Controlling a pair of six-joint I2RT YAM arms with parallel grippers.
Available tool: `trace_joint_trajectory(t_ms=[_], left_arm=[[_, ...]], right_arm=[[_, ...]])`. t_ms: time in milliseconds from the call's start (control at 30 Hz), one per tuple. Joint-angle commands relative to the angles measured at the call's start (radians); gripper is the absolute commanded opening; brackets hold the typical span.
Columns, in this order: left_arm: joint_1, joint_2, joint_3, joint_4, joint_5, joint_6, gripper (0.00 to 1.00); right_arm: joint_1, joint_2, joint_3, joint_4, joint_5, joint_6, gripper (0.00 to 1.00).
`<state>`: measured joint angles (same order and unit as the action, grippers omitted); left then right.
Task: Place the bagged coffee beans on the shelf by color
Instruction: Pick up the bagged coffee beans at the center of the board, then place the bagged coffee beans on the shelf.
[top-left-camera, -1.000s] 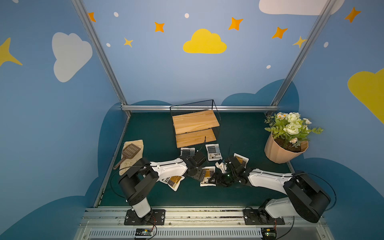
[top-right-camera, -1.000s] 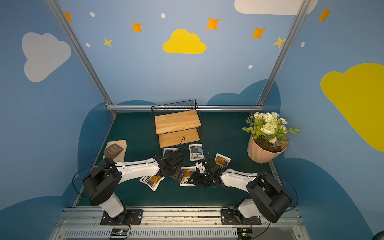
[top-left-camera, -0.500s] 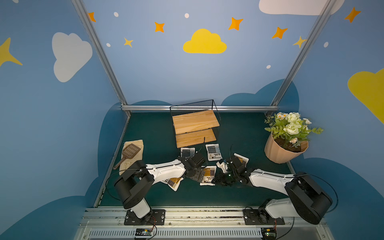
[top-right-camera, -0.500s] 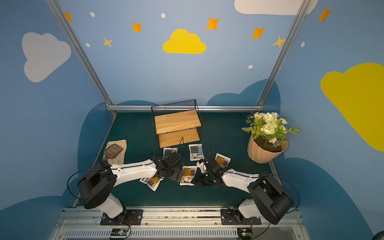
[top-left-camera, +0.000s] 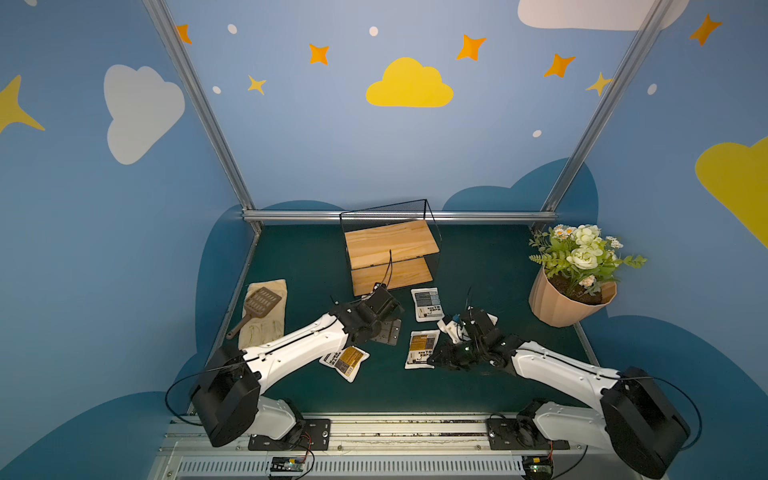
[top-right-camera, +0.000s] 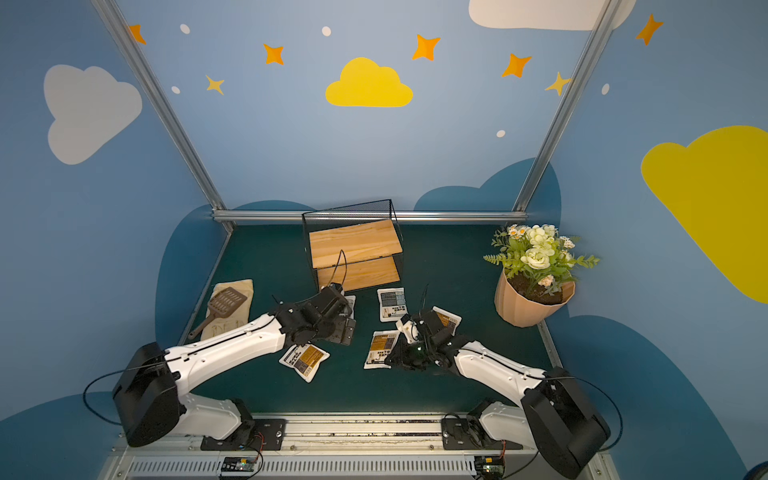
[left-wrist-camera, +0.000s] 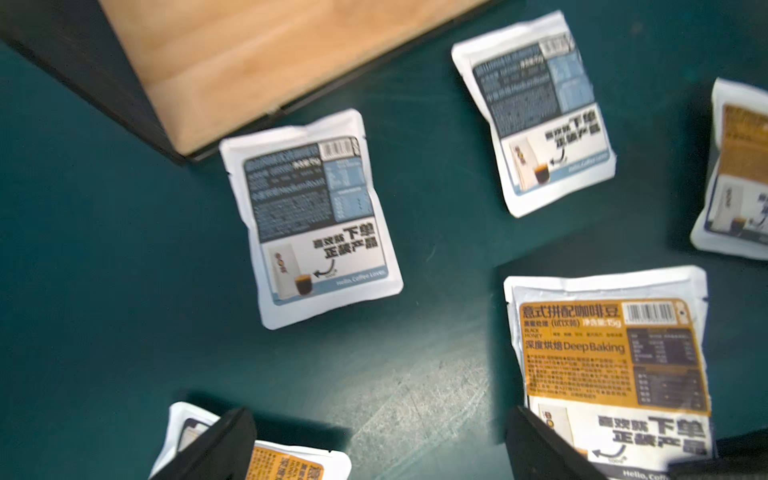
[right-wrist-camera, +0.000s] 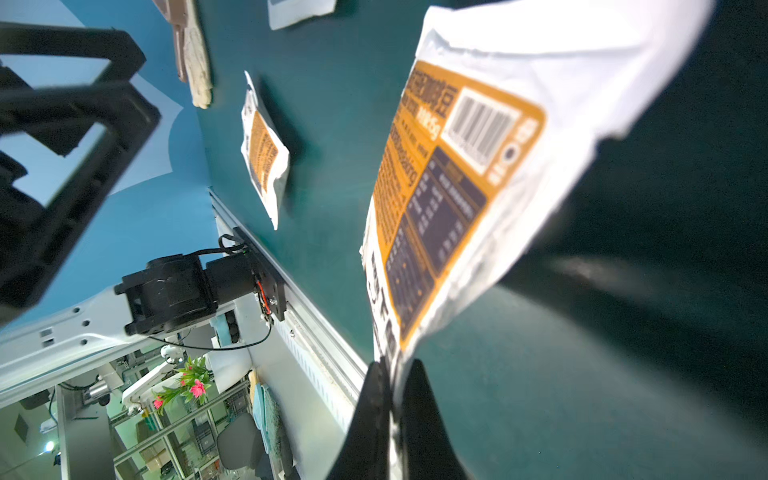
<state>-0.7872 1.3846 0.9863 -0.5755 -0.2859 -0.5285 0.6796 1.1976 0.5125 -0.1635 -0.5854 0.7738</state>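
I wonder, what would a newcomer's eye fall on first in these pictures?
First, front and centre, the right gripper pinches the edge of an orange pouch. Behind it, the shelf stands empty at the back, and a flowerpot with white blooms brightens the far right corner.

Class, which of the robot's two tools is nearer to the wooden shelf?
Left. The left tool hangs open close in front of the shelf; the right tool is farther from it, shut on an orange pouch.
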Motion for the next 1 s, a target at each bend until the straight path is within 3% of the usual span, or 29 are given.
trace_joint_trajectory(t_ms=[0, 500, 767, 967], left_arm=[[0.053, -0.072, 0.022, -0.029, -0.020, -0.006, 1.00], [0.396, -0.220, 0.140, -0.056, 0.101, 0.039, 1.00], [0.550, -0.176, 0.209, -0.060, 0.187, 0.041, 1.00], [0.633, -0.133, 0.244, -0.042, 0.272, 0.033, 1.00]], right_arm=[[-0.006, -0.053, 0.071, -0.092, -0.014, -0.028, 0.00], [-0.025, -0.041, 0.368, -0.177, -0.003, -0.103, 0.00], [-0.079, 0.121, 0.598, -0.150, -0.042, -0.191, 0.00], [-0.105, 0.320, 0.823, -0.177, -0.104, -0.245, 0.00]])
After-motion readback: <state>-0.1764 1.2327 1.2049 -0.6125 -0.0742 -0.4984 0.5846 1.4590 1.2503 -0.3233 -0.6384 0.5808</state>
